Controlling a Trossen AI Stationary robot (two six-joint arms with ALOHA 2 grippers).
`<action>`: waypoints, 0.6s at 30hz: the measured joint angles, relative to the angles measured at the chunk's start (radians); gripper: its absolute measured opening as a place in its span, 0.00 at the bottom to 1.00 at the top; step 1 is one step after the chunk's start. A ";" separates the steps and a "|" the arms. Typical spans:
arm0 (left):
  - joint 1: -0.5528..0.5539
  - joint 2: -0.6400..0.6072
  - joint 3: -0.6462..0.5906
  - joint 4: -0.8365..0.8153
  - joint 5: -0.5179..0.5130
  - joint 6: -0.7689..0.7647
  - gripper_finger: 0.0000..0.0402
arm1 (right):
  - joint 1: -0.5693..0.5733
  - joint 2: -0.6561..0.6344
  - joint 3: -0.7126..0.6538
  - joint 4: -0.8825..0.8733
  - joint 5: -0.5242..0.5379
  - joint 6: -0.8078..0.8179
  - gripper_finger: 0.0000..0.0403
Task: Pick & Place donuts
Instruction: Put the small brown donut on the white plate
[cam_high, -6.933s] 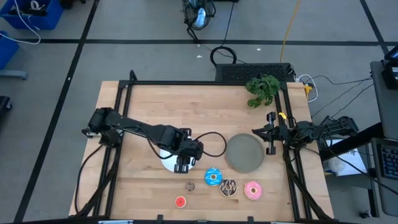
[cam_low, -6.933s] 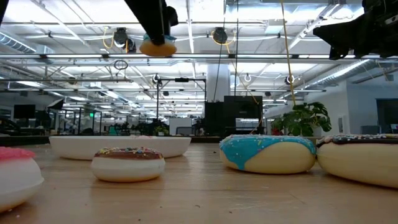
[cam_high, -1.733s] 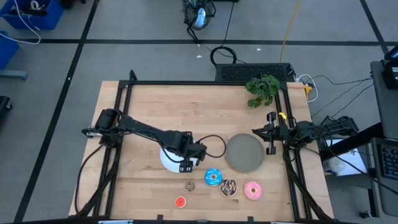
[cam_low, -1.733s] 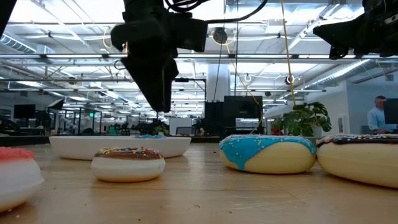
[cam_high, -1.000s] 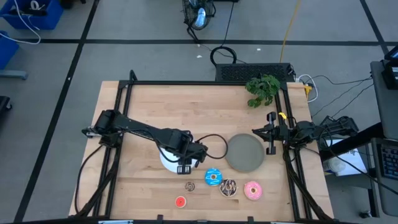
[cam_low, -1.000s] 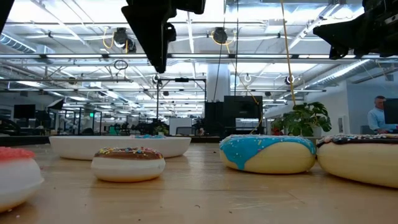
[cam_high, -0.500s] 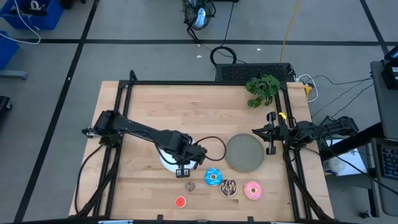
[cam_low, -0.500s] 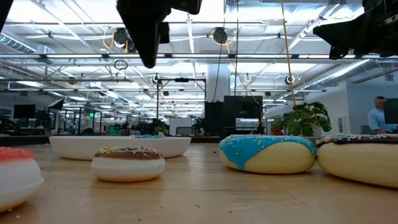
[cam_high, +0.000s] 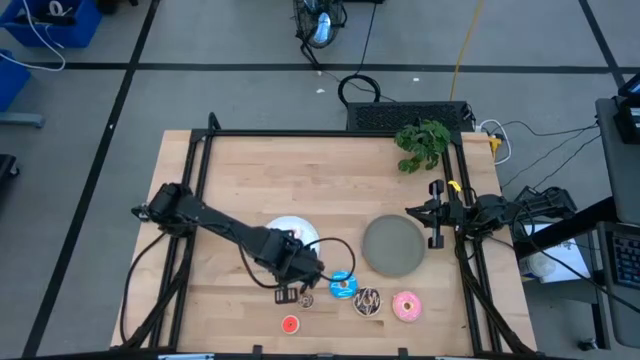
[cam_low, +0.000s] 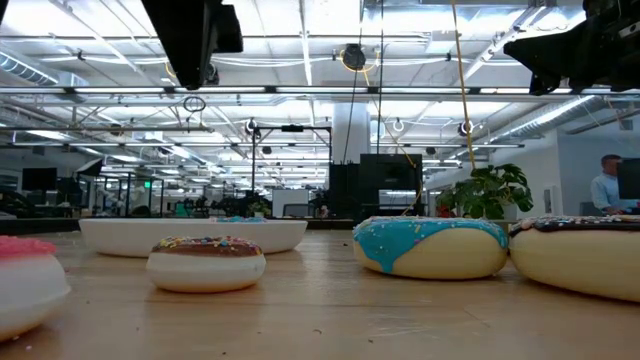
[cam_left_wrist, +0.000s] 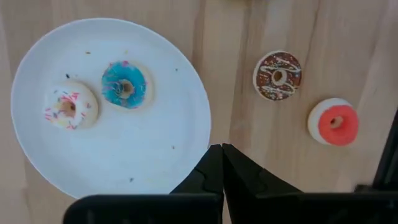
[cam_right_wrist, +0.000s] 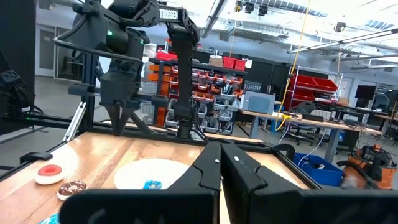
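Note:
My left gripper hangs shut and holds nothing, above the table just near of the white plate. In the left wrist view, a small white-pink donut and a small blue donut lie flat on that plate. A small brown donut and a small red donut lie on the wood beside it. The large blue, chocolate and pink donuts lie in a row near the front edge. My right gripper waits shut at the table's right side.
An empty grey plate sits right of the white one, between the two arms. A green plant stands at the far right corner. A black frame runs along the table's edges. Bare wood lies on the far half.
My left gripper has moved from above the white plate toward the table's near edge, ending over the bare wood by the small brown donut. The small white-pink donut on the plate has stayed put; the small blue one, which my left gripper held before, now lies on the plate too.

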 joint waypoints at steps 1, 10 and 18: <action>-0.005 0.000 0.004 0.000 -0.001 -0.014 0.01 | 0.000 0.000 0.000 0.000 0.000 0.000 0.00; -0.053 0.004 0.150 0.033 -0.029 -0.045 0.01 | 0.000 0.000 0.000 0.003 0.000 0.000 0.00; -0.051 0.166 0.360 -0.046 0.029 0.019 0.00 | 0.000 -0.001 0.000 0.003 0.000 0.001 0.00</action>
